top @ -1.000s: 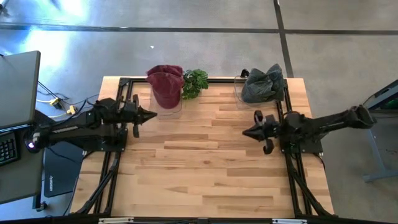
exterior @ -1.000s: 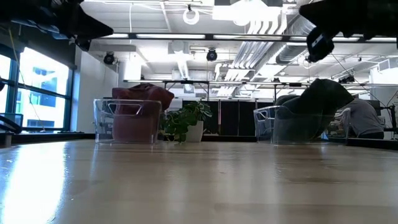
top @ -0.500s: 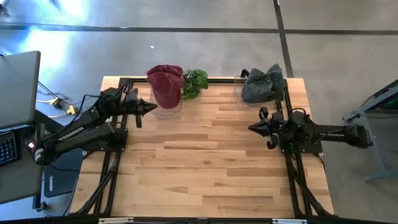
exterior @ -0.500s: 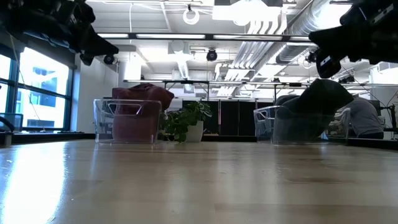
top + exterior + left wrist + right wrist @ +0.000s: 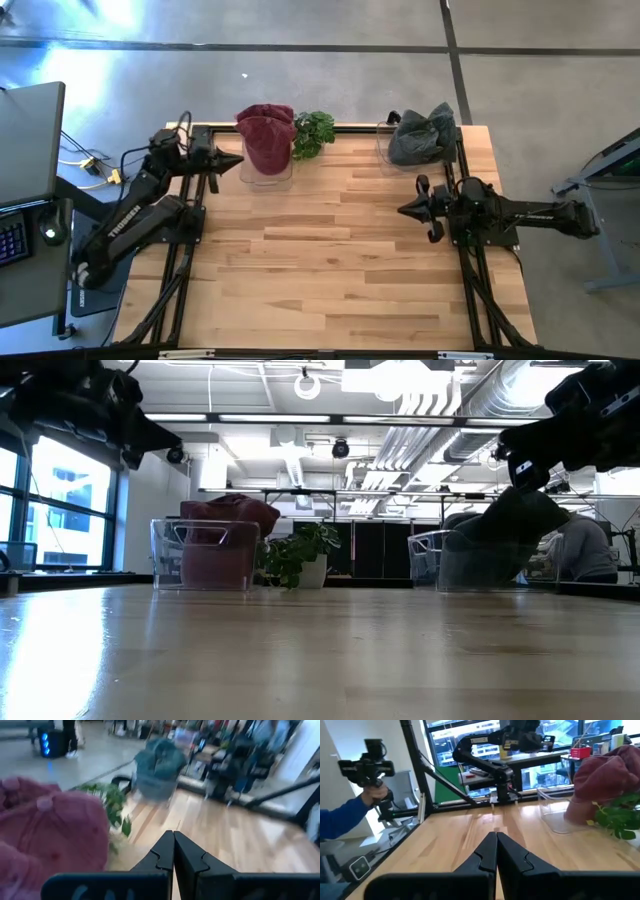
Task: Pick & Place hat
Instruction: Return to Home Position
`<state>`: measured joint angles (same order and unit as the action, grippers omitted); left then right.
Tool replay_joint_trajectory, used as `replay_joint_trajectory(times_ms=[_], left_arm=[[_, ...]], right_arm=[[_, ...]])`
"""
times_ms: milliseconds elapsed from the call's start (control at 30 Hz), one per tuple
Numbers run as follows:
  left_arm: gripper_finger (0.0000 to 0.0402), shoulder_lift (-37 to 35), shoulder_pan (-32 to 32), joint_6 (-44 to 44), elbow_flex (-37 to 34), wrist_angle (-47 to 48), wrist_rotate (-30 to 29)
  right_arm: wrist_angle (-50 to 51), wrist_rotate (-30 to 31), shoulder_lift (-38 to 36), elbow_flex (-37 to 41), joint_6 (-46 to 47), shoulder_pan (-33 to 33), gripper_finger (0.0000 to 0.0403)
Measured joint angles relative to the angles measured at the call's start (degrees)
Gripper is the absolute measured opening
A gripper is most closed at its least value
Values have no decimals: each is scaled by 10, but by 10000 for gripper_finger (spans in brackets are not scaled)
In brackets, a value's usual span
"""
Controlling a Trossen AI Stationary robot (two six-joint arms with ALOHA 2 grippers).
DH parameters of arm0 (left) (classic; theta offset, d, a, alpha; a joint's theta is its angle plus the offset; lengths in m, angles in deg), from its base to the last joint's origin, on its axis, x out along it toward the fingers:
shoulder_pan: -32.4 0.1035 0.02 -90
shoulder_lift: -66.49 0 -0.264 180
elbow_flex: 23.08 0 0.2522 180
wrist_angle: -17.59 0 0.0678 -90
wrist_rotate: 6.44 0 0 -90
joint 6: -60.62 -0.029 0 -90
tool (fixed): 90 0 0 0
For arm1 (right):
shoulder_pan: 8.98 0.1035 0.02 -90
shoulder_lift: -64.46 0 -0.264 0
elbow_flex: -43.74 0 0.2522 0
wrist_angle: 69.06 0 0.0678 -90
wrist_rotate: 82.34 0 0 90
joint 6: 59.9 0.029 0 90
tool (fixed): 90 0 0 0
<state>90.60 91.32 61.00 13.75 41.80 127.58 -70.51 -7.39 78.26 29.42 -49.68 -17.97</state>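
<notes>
Hats: red caps (image 5: pixel 266 140) are heaped in the left bin (image 5: pixel 266 181) and dark caps (image 5: pixel 422 135) in the right bin (image 5: pixel 383 150). Both bins sit at the far edge of the table (image 5: pixel 320 270), and no cap lies loose on the wood.
Left gripper (image 5: pixel 238 160): raised off the table just beside the left bin, fingers pressed together, holding nothing.
Right gripper (image 5: pixel 402 211): over the right side of the table, near the right bin but apart from it, fingers pressed together, empty.
Step in hand: by my reckoning the sorting is done, and the job now is bringing both arms back to rest.
Next move: I'd say each arm needs to fold back to its own side, the left one minding the bin wall next to it.
Low view: the bins' clear walls, the caps standing above the rims, and the plant (image 5: pixel 295 555) next to the left bin.
Right wrist view only: a person's hand (image 5: pixel 372 795) gripping a handheld device beyond the table.
Left wrist view: the dark caps seen across the table, past the plant.
</notes>
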Motion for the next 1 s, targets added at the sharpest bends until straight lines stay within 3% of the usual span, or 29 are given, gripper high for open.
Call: replay_joint_trajectory(times_ms=[67,133,267,400,500,700,867,1000], left_arm=[[0,-1,35,31,-10,-33,47],[0,-9,49,74,-32,-64,58],[0,-69,15,134,-96,-133,-17],[0,-166,-74,183,-150,-189,-93],[0,-238,-144,179,-156,-143,-160],[0,-237,-267,141,-159,-74,-298],[0,-236,-391,123,-188,-97,-441],[0,-237,-490,109,-203,-111,-518]], right_arm=[[0,-8,0,0,0,0,1],[0,-16,0,0,0,0,1],[-1,-16,0,0,0,0,2],[-1,-16,0,0,11,0,1],[-6,-17,0,0,18,0,3],[-16,-12,0,0,18,0,1],[-17,-3,0,0,27,0,4],[-17,-3,1,0,37,0,1]])
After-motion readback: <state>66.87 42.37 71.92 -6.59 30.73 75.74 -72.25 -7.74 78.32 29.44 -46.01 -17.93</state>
